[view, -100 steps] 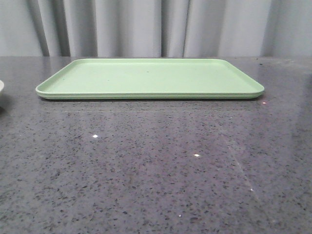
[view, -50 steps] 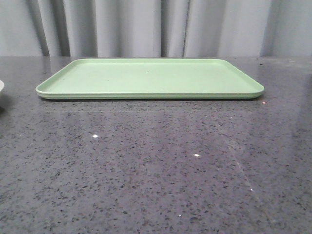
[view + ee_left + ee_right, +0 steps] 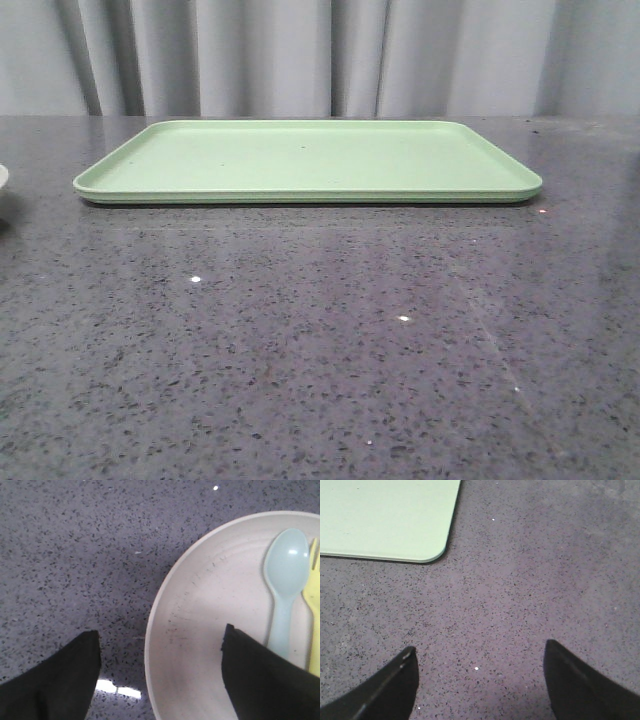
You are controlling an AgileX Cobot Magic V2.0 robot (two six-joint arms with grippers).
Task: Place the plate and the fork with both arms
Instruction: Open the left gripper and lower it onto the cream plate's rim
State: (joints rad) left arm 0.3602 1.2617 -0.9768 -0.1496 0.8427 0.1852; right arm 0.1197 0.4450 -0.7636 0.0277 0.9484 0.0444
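The left gripper [image 3: 160, 680] hangs with its jaws spread wide, holding nothing; one finger sits over the bare counter [image 3: 75, 555], the other over the inside of the plate [image 3: 210, 615], so the rim runs between them. The yellow fork [image 3: 314, 610] lies in the plate just past the inner finger, side by side with a pale blue spoon [image 3: 286, 580]. The right gripper [image 3: 480, 680] is likewise wide and empty above the counter, with a corner of the green tray [image 3: 385, 520] well ahead of it. The plate looks stiff, light and matte, so pinching its rim should hold. The fork seems thin, slick plastic; its handle is probably the best grip.
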